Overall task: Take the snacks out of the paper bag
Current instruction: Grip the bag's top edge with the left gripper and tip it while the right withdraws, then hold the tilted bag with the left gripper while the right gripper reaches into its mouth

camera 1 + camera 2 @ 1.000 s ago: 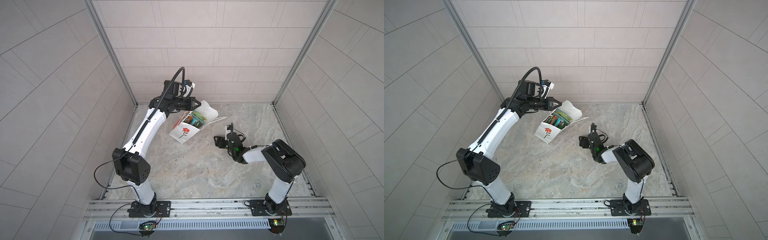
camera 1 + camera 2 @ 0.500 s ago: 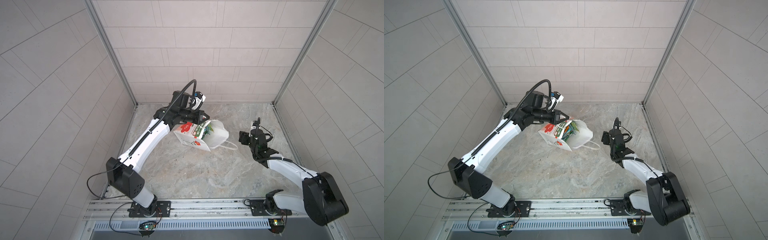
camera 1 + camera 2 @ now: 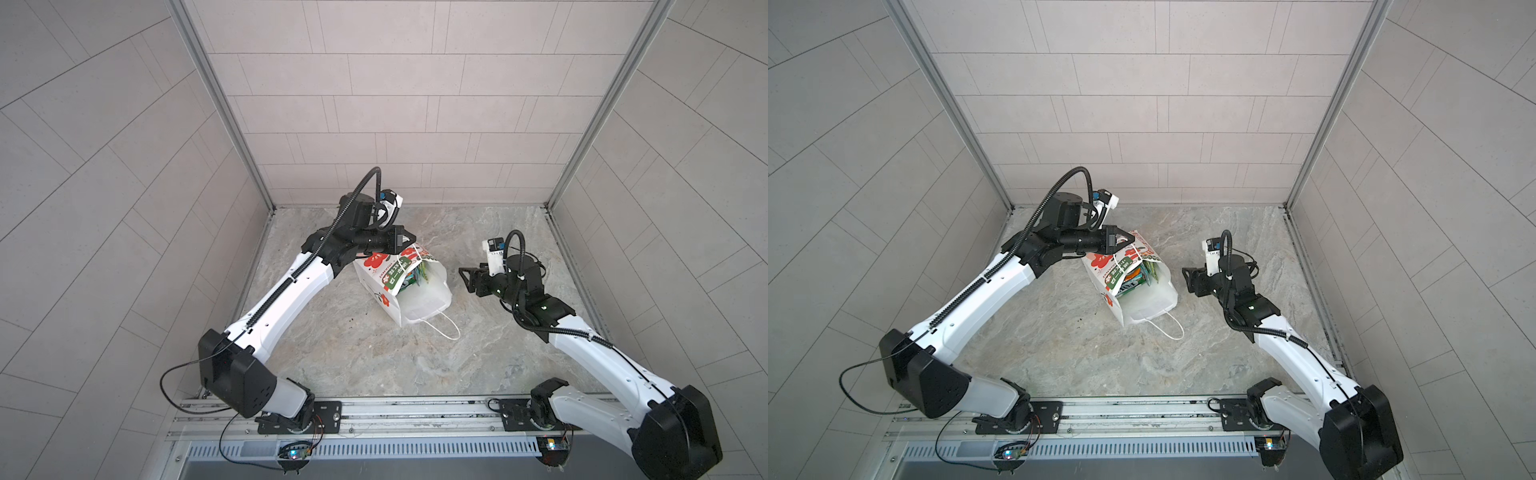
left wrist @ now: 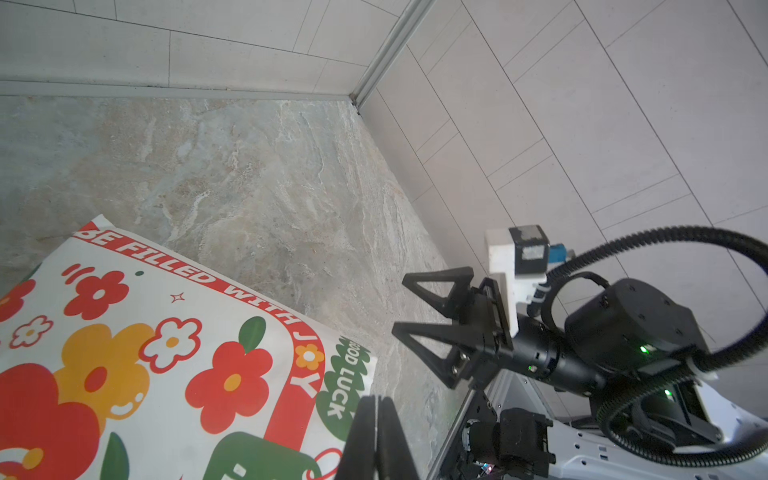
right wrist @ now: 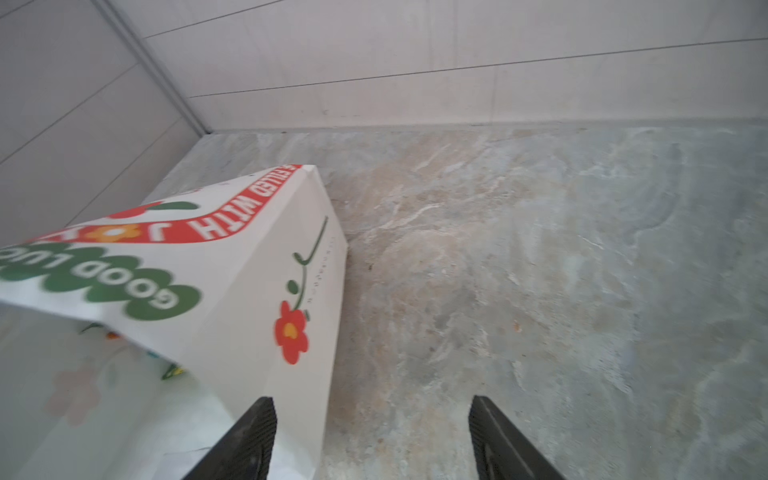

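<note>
The white paper bag [image 3: 424, 301] [image 3: 1146, 301] lies tipped on the marble floor, its mouth facing right. Its flowered side [image 4: 166, 353] faces up, and the side with the red flower [image 5: 257, 291] faces front. Snacks [image 3: 415, 276] [image 3: 1136, 276] show as green and orange packets inside the mouth; a green corner of the snacks [image 5: 172, 370] peeks out. My left gripper [image 3: 409, 245] [image 3: 1129, 240] [image 4: 376, 401] is shut at the bag's raised upper rim, with a white cord handle hanging from its tip. My right gripper [image 3: 466, 279] [image 3: 1187, 279] [image 5: 370, 401] [image 4: 400, 302] stands open just right of the mouth, holding nothing.
The bag's other cord handle [image 3: 444, 328] [image 3: 1169, 328] trails on the floor in front of the bag. Tiled walls close in the floor at the back and both sides. A metal rail [image 3: 415, 409] carrying both arm bases runs along the front.
My left arm has carried the bag from the back toward the middle and tipped it, mouth to the right. My right arm has swung out to the right and now points at the mouth.
</note>
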Robot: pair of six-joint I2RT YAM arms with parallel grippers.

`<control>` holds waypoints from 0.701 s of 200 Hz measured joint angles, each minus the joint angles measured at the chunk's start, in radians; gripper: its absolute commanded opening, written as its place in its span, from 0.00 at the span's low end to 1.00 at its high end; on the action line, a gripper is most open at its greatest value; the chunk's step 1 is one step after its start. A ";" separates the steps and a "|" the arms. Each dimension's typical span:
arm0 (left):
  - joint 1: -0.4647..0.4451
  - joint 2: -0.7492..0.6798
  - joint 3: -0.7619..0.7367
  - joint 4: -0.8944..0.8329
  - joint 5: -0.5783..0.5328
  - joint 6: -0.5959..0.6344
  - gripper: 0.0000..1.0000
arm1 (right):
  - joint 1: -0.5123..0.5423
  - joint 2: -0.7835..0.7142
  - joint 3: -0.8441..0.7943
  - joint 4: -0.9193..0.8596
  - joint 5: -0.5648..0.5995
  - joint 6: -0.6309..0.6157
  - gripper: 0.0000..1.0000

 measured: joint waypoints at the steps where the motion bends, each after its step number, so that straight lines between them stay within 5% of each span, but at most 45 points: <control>1: 0.000 0.000 -0.001 0.003 -0.002 -0.003 0.00 | 0.003 0.000 0.000 0.000 -0.003 0.000 0.71; 32: 0.000 -0.002 -0.003 0.046 -0.038 -0.061 0.00 | 0.156 0.010 0.007 -0.002 -0.042 -0.011 0.64; 56: 0.000 -0.005 -0.004 0.071 -0.063 -0.094 0.00 | 0.249 0.072 0.033 0.002 -0.040 -0.037 0.44; 140: 0.000 -0.008 -0.005 0.106 -0.096 -0.152 0.00 | 0.373 0.316 0.127 0.007 0.040 -0.096 0.38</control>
